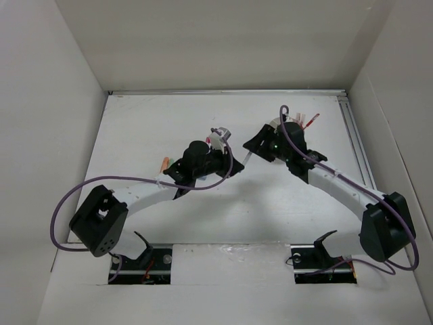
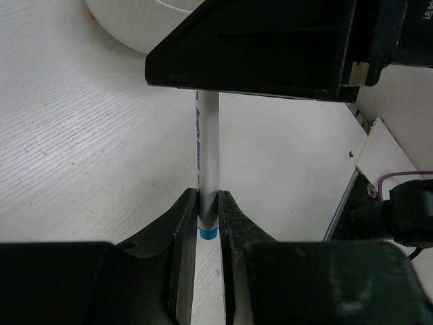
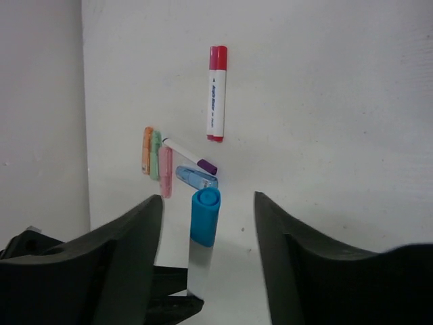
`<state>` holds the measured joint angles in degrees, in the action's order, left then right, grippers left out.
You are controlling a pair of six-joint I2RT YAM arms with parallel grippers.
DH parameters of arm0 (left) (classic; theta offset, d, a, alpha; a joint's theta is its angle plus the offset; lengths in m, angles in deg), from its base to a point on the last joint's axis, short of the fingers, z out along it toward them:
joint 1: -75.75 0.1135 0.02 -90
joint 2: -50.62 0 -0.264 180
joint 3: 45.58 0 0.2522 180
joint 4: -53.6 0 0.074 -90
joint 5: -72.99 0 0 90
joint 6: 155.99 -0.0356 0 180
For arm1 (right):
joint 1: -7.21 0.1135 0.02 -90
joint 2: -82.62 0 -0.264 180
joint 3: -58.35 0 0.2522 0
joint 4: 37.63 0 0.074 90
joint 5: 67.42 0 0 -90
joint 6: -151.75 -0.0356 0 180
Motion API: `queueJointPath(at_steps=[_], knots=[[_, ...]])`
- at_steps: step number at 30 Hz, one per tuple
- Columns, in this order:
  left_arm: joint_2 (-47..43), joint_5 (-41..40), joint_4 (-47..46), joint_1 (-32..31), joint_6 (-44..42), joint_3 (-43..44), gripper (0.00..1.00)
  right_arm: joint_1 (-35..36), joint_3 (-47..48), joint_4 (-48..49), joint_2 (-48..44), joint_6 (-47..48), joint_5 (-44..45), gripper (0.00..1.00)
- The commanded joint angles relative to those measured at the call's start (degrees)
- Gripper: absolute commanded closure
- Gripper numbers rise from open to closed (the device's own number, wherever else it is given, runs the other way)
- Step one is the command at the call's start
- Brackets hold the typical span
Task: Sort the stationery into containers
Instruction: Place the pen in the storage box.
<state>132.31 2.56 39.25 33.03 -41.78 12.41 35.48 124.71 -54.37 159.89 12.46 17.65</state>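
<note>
Top view: the left pincer (image 1: 218, 139) and the right pincer (image 1: 256, 144) meet nose to nose over the middle of the worktop (image 1: 284, 217). Thin red pens (image 1: 311, 122) stick out just beyond the right pincer, but the arm hides what holds them.

Left wrist view: the left pincer is clamped narrow on the tail end of a blue-capped marker (image 2: 207, 149). The marker runs straight ahead from its fingers and passes under the black body of the right pincer. The white tub (image 2: 128, 24) lies ahead and to the left, apart from the marker.

Right wrist view: the right pincer stands wide, one finger on either side of the blue cap, touching neither side. Beyond it, loose on the worktop, lie a red-capped marker (image 3: 216, 95), a purple-capped pen (image 3: 191, 156) and the orange (image 3: 147, 150), green (image 3: 155, 154), pink (image 3: 166, 170) and blue (image 3: 196, 177) pieces.

This looks like a handover not yet closed. With so much unsorted, most of the job seems left.
</note>
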Motion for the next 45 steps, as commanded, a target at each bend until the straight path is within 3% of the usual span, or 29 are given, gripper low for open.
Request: queueJointPath(at_steps=[1,4,5,7,8,11,12,16,20,26,37,45], knots=[[-2.9,1.6,-3.3,-0.2,-0.9,-0.7,1.0,0.6,2.8,1.4,-0.7,0.4,1.8,0.45],[-2.3,1.6,-3.3,-0.2,-0.9,-0.7,1.0,0.6,2.8,1.4,-0.7,-0.3,1.8,0.58],[-2.3,1.6,-3.3,-0.2,-0.9,-0.7,1.0,0.6,2.8,1.4,-0.7,-0.3,1.8,0.69],[-1.8,1.6,-3.8,-0.2,-0.4,-0.7,0.99,1.2,2.8,1.4,-1.2,-0.3,1.8,0.79],[-1.8,1.1,-3.8,-0.2,-0.4,-0.7,0.93,1.2,2.8,1.4,-1.2,-0.3,1.8,0.85],[-1.8,0.3,-3.2,-0.2,-0.4,-1.3,0.79,1.2,2.8,1.4,-1.2,-0.3,2.5,0.9],[-2.5,-0.4,-3.8,-0.2,0.1,-1.3,0.67,1.2,3.3,1.4,-1.2,-0.3,2.5,0.92],[-5.0,-3.5,-3.8,-0.2,0.1,-3.0,0.51,0.5,5.2,0.8,-1.2,-0.3,5.4,0.92],[-8.5,-7.4,-4.5,-0.2,0.7,-5.0,0.46,-0.7,8.1,0.8,0.0,1.0,8.2,0.92],[-10.2,-11.9,-1.7,-0.2,1.7,-5.6,0.46,-4.8,14.4,-1.8,3.6,3.6,16.7,0.92],[-9.2,-12.5,0.3,2.2,4.4,-5.0,0.46,-7.2,29.9,-10.8,15.5,9.9,48.2,0.93],[-8.1,-12.5,0.9,2.2,4.4,-4.5,0.46,-6.7,35.1,-10.8,24.3,12.6,57.9,0.93]])
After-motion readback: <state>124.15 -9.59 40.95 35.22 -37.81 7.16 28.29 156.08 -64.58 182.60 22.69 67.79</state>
